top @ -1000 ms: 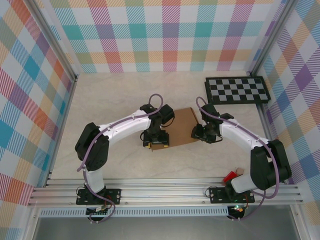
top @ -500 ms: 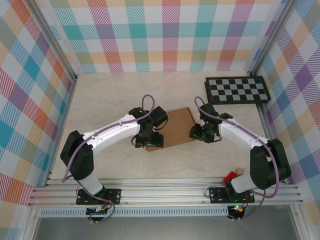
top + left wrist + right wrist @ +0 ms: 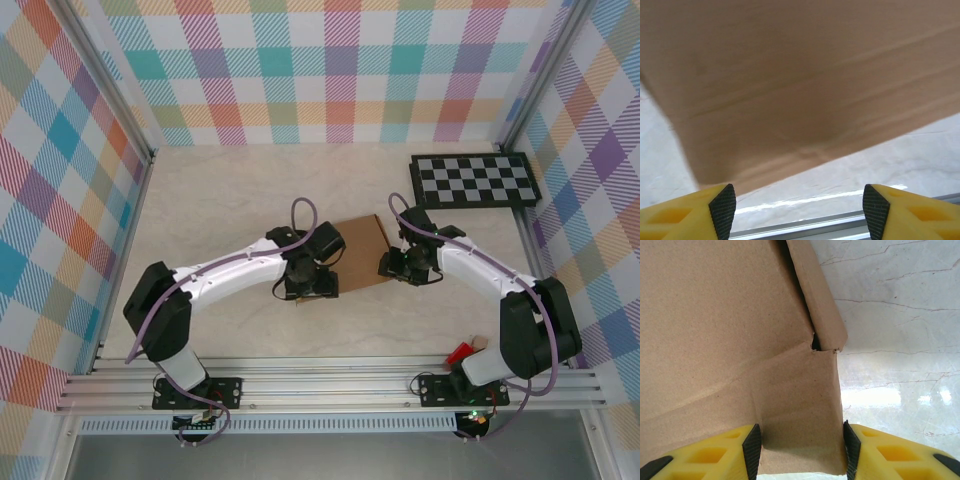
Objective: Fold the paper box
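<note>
**Right gripper pinches a box flap; left gripper stands open at the box's corner**

The box [image 3: 360,248] lies in the middle of the table [image 3: 230,200], between the two arms. It is well apart from the checkerboard panel [image 3: 475,180] at the far right. The right gripper [image 3: 392,266] sits at the box's right side, clamped on a narrow flap. In the right wrist view, cardboard fills the space between both black pads [image 3: 752,452]. Above the flap, a folded strip meets it at a small dark gap. The left gripper [image 3: 310,284] is at the box's near-left corner. Its fingers [image 3: 722,205] stand wide apart with bare table between them, and the blurred cardboard lies just past the tips.
</note>
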You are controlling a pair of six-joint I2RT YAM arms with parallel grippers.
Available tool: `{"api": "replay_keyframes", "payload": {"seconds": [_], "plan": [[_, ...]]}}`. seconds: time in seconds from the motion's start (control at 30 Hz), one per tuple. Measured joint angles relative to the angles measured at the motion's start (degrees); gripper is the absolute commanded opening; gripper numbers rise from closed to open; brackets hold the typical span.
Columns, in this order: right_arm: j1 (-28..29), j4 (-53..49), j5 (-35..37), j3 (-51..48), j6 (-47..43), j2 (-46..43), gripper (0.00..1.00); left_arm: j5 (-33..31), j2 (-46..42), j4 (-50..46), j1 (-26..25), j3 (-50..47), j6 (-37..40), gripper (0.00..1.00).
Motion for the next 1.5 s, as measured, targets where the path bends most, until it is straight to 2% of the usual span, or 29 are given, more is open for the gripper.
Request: {"api": "replay_keyframes", "payload": {"seconds": [0.3, 0.53, 0.77, 1.03, 1.3, 1.5], "plan": [[0.0, 0.1, -0.4, 0.0, -0.2, 0.2, 0.49, -4.6, 3.7, -4.7, -1.4, 3.3, 2.6, 0.71], [0.0, 0.2, -0.4, 0.0, -0.2, 0.2, 0.49, -9.1, -0.7, -7.1, -1.2, 5.5, 3.9, 0.74], [0.0, 0.2, -0.4, 0.0, -0.4, 0.2, 0.49, -8.0, -3.4, -4.5, 0.7, -2.8, 3.8, 0.68], [0.0, 0.2, -0.4, 0.0, -0.4, 0.6, 0.49, -6.0, -0.8, -0.9, 0.7, -3.5, 3.2, 0.65], [0.0, 0.2, -0.4, 0.0, -0.4, 0.8, 0.48, -6.8, 1.3, -1.1, 0.6, -2.7, 3.6, 0.67], [0.0, 0.2, -0.4, 0.0, -0.4, 0.8, 0.49, -9.5, 1.0, -3.1, 0.7, -0.9, 4.3, 0.73]]}}
